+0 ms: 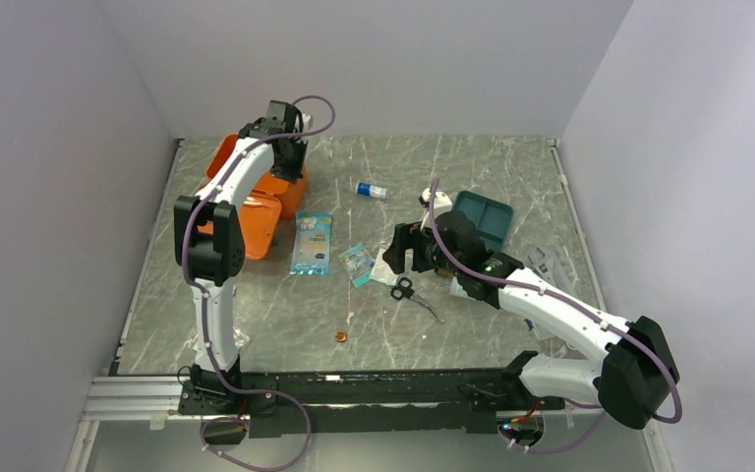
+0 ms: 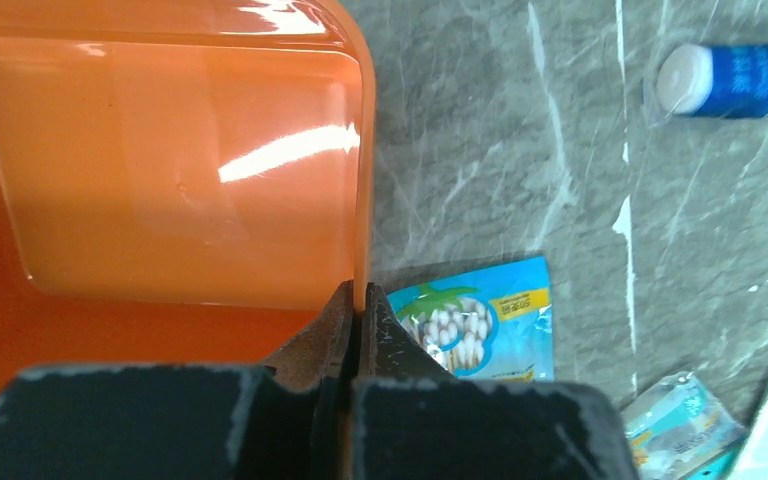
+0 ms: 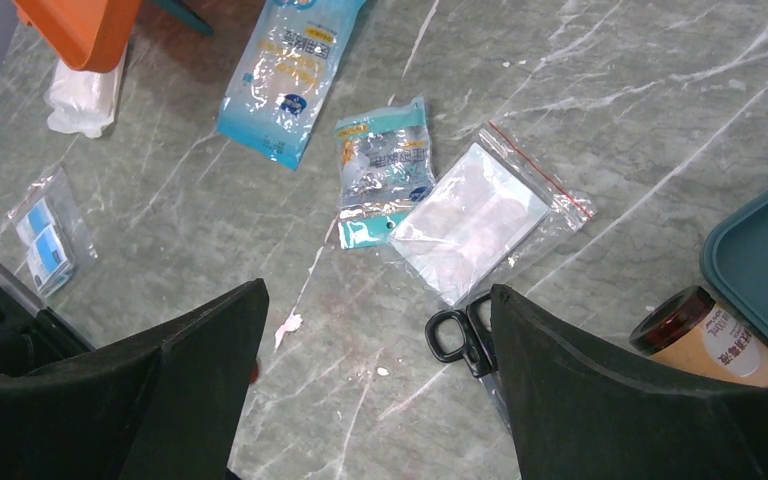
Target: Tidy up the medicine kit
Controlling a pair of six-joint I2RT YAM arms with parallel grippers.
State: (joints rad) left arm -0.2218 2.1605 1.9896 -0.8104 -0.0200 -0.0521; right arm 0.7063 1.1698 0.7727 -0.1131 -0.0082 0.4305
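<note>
Medicine kit (image 1: 261, 224) sits at the far left of the table (image 1: 472, 324), its thin orange rim clenched in the left gripper (image 2: 359, 303). Drag the kit slowly to the right, lest it slip. Right gripper (image 3: 375, 395) hangs released above scissors (image 3: 453, 335).

Two-arm unit: left arm (image 1: 239, 165) and right arm (image 1: 562, 307) of white links between black joint housings, each trailing a looped purple cable (image 1: 187, 254), green light (image 1: 489, 265) near the right wrist, left gripper (image 2: 358, 312) matt black with scuffed edges, right gripper (image 3: 378, 295) plain black, black base rail (image 1: 374, 385).
</note>
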